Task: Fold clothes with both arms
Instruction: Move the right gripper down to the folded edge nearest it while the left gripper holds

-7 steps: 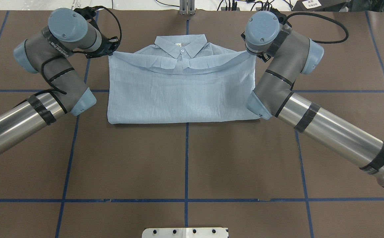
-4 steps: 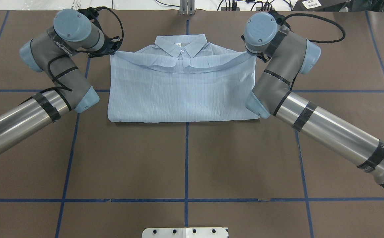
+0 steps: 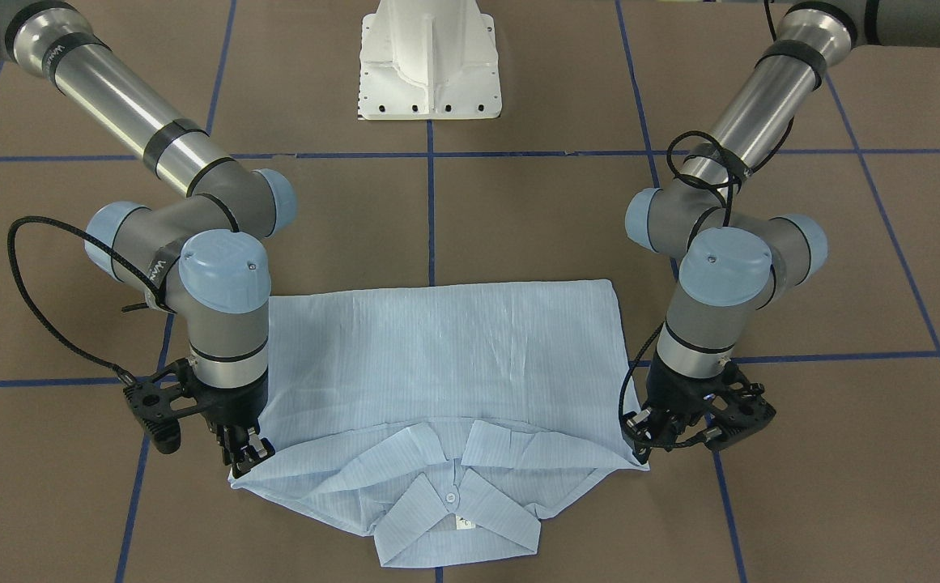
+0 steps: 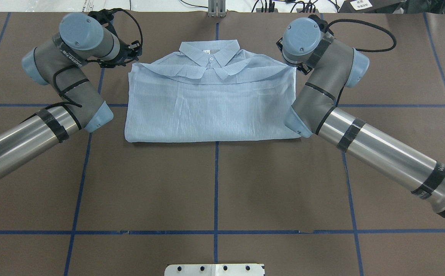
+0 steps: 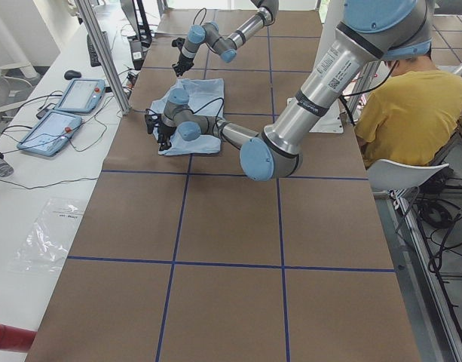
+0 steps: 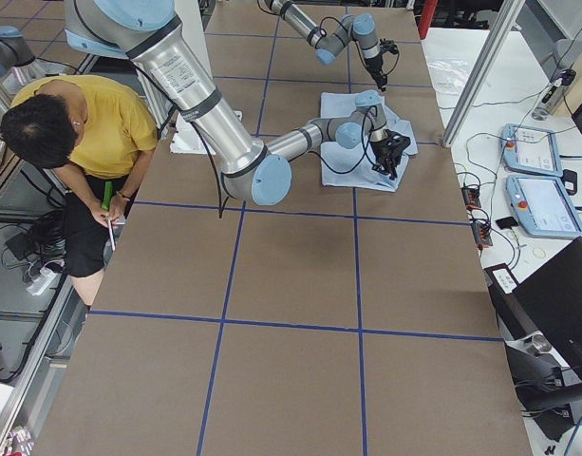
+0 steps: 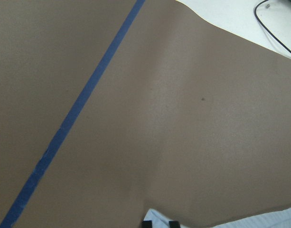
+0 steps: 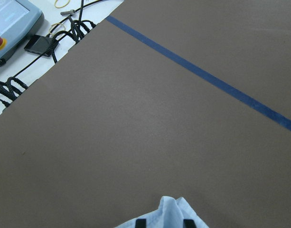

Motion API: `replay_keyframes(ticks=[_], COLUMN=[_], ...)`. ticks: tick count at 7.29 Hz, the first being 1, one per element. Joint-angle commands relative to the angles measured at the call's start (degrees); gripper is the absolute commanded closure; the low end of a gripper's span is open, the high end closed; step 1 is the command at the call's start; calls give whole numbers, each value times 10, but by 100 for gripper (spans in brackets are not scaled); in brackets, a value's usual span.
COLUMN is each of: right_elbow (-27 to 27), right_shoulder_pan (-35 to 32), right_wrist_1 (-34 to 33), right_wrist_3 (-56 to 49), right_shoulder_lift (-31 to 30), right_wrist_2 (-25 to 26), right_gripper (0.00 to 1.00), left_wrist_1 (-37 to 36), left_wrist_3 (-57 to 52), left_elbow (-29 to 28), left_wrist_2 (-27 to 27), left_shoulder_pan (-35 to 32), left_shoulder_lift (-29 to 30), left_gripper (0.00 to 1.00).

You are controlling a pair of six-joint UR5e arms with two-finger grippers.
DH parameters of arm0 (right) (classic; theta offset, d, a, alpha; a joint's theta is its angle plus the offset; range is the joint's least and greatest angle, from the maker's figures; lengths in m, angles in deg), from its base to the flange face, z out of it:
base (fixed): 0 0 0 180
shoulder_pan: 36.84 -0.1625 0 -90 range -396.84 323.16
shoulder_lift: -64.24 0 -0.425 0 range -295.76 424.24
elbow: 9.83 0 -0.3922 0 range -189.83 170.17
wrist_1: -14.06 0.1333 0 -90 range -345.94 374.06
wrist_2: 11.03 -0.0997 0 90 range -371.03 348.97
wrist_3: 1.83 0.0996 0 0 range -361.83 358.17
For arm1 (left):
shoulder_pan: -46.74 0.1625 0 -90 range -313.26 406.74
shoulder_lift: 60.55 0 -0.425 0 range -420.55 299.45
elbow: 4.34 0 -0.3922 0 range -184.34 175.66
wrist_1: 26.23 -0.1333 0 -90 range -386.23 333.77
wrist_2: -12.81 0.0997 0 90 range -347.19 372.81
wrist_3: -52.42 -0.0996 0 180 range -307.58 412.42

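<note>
Left gripper [image 3: 641,444] and right gripper [image 3: 247,461], each opening to let go of a corner of the shirt [image 3: 437,364], spread wide and low over the table [image 3: 518,227], likely to lay its folded-over edge flat beside the collar [image 3: 453,518].

Brown counter [image 4: 149,184] gridded with blue tape lines [image 4: 215,184], white pedestal base [image 3: 429,61] at its edge, seated person in yellow shirt [image 5: 415,113], two teach pendants [image 5: 81,95], tangled cables [image 8: 12,85], clear plastic bag [image 5: 53,230]
</note>
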Motion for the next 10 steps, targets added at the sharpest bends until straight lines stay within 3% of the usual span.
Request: replay_keyframes(ticks=[1, 3, 4, 5, 9, 10], right_elbow=[81, 255, 317, 338, 302, 295], right_shoulder_pan=[-1, 50, 74, 90, 115, 117], right_wrist_1=[2, -5, -5, -3, 2, 2], right_wrist_3=[-16, -10, -9, 6, 53, 70], right_shoulder_lift=[-49, -174, -230, -258, -251, -249], right_wrist_2=[-40, -38, -38, -37, -27, -27], right_gripper=[0, 0, 0, 0, 1, 10], left_wrist_1=[12, 7, 7, 7, 9, 9], left_wrist_3=[0, 1, 2, 3, 4, 4], left_elbow=[20, 71, 71, 71, 71, 71], left_wrist_2=[-3, -4, -4, -4, -2, -2], left_shoulder_pan=[-4, -6, -6, -6, -6, -6], left_shoulder_lift=[-11, -45, -45, -46, -52, -52], left_gripper=[47, 47, 47, 47, 47, 47])
